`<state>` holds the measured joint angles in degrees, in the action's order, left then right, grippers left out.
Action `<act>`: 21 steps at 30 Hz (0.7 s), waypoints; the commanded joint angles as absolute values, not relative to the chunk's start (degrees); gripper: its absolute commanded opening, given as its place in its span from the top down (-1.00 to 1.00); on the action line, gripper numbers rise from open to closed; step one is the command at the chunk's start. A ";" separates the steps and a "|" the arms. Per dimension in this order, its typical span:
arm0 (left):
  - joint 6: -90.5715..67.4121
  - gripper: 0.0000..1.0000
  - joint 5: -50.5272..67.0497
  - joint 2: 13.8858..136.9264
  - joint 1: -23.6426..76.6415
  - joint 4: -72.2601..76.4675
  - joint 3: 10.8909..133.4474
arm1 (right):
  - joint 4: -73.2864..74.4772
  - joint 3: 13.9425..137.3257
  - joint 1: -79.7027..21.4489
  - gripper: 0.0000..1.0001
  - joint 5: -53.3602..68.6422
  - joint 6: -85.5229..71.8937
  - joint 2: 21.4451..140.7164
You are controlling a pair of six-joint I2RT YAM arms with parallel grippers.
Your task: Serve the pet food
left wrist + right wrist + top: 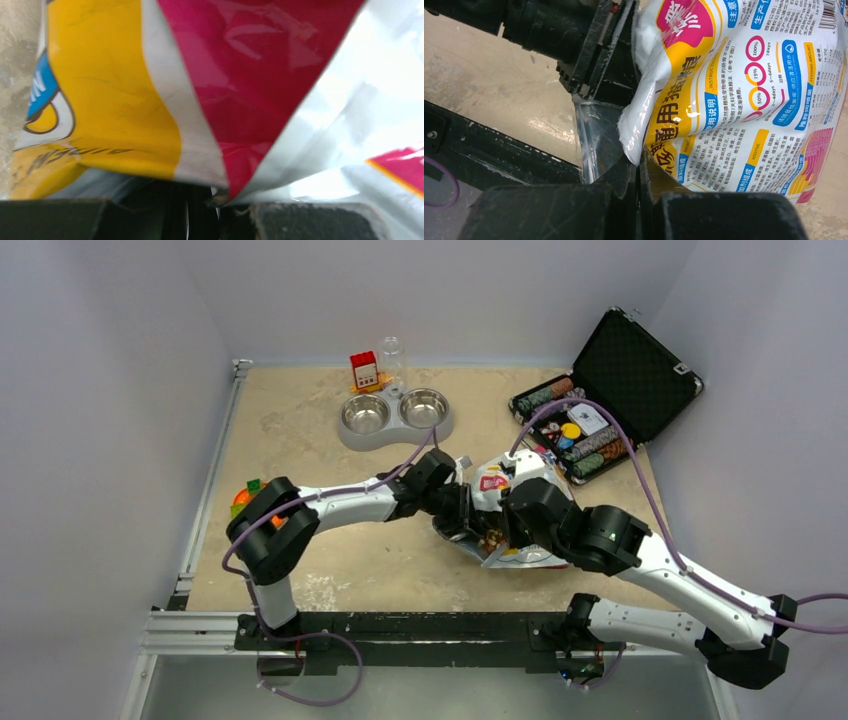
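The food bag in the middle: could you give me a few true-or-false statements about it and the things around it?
1. The right gripper pinches the bag at its edge. True.
2. The bowls already hold food. False: both are empty.
3. The case is shut. False: its lid stands open, with chips showing.
4. The left gripper holds the bag too. False: it holds a scoop.
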<state>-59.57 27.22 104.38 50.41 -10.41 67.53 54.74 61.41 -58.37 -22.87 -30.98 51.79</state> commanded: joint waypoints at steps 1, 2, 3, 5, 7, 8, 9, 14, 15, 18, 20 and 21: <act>-62.67 1.00 27.37 97.49 48.11 12.79 54.46 | 52.76 64.33 -59.15 1.00 -21.28 -34.19 49.13; -63.67 1.00 29.55 95.69 47.74 19.40 50.70 | 53.01 63.88 -59.15 1.00 -21.53 -34.58 48.48; -65.80 1.00 31.13 94.29 47.40 25.67 47.06 | 53.12 63.29 -59.15 1.00 -21.71 -35.11 47.82; -69.81 1.00 33.15 93.07 46.45 36.68 41.11 | 53.32 61.97 -59.13 1.00 -22.25 -35.83 46.41; -72.10 1.00 33.79 92.72 45.41 43.47 37.48 | 53.79 60.82 -59.10 1.00 -22.85 -36.73 45.18; -73.03 1.00 34.05 92.71 44.84 45.58 36.37 | 53.98 60.40 -59.07 1.00 -23.05 -36.93 44.75; -73.94 1.00 34.80 92.92 44.41 48.44 35.43 | 54.19 60.03 -59.07 1.00 -23.23 -37.07 44.28; -74.92 1.00 40.31 89.49 42.12 45.99 33.72 | 54.61 59.95 -59.06 1.00 -24.60 -36.30 43.91; -73.83 1.00 42.24 88.20 41.54 43.12 33.61 | 54.73 60.25 -59.06 1.00 -24.87 -36.18 44.17; -68.30 1.00 45.00 87.51 41.47 32.07 36.56 | 54.45 61.06 -58.97 1.00 -24.96 -35.79 44.92; -71.04 1.00 47.53 89.85 41.29 34.72 37.22 | 54.16 61.38 -58.83 1.00 -25.13 -35.29 45.43; -73.67 1.00 48.42 89.61 41.23 38.46 35.80 | 54.44 61.80 -58.61 1.00 -25.37 -35.10 45.78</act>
<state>-72.44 44.64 90.11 42.87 31.57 34.15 55.70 58.59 -58.76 -23.16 -35.09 45.78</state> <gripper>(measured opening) 0.263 0.007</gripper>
